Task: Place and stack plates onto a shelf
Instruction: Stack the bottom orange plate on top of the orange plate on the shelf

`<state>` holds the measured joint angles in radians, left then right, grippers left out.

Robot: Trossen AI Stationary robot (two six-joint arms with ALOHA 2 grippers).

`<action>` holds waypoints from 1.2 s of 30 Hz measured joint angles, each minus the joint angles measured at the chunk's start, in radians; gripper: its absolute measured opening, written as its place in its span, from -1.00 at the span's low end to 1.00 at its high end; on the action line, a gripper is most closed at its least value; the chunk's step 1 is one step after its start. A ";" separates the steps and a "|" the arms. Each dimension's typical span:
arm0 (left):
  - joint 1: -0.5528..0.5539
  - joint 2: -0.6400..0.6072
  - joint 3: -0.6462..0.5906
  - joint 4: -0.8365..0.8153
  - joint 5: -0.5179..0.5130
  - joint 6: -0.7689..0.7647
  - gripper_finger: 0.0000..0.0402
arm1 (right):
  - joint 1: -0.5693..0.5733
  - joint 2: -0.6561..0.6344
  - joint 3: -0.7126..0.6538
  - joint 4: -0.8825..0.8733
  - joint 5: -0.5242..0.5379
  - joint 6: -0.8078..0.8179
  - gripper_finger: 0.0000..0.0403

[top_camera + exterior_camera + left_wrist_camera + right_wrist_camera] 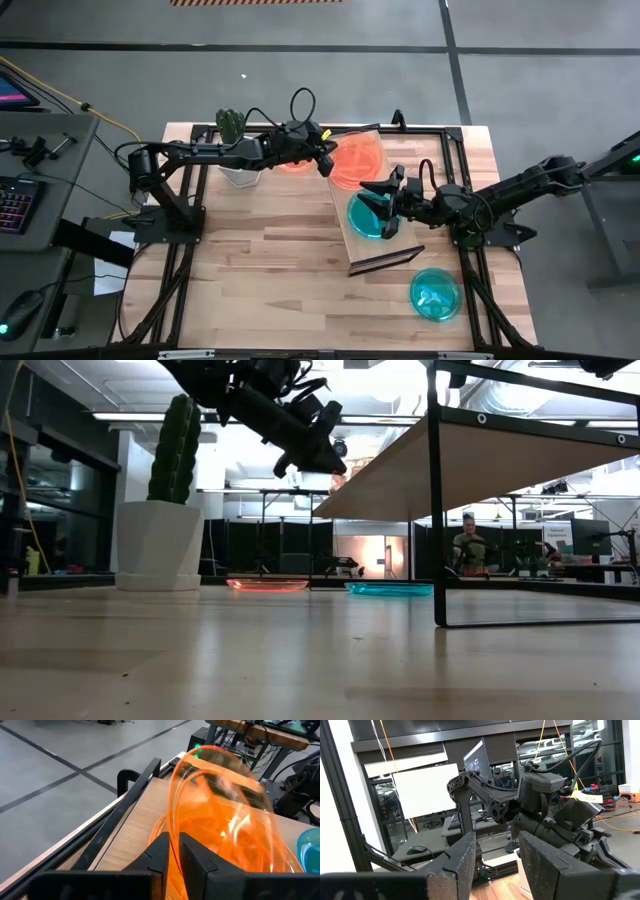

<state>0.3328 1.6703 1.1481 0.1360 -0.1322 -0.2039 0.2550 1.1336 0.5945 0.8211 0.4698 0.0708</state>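
Left hand (172, 855): over the far end of the shelf (385, 250), fingers nearly closed, pinching the rim of an orange plate (225, 830) tilted up on edge above a second orange plate (352, 168) lying on the shelf.
Right hand (495, 855): fingers spread, nothing held, above the teal plate (368, 216) on the shelf.
Worktop (260, 270): another teal plate (436, 293), another orange plate (267, 585), cactus pot (158, 545).
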 joint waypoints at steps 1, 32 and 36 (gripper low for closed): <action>0.000 0.000 0.000 0.000 0.000 0.000 -0.80 | 0.000 0.000 0.000 0.000 0.000 0.000 -0.30; 0.014 -0.248 -0.017 -0.171 0.027 0.108 -0.21 | 0.000 0.000 0.000 0.000 0.000 0.003 -0.30; 0.011 -0.286 -0.110 -0.068 0.107 0.116 -0.21 | 0.000 0.000 0.000 0.001 0.000 0.009 -0.30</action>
<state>0.3439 1.3838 1.0383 0.0684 -0.0252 -0.0880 0.2550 1.1339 0.5945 0.8219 0.4702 0.0799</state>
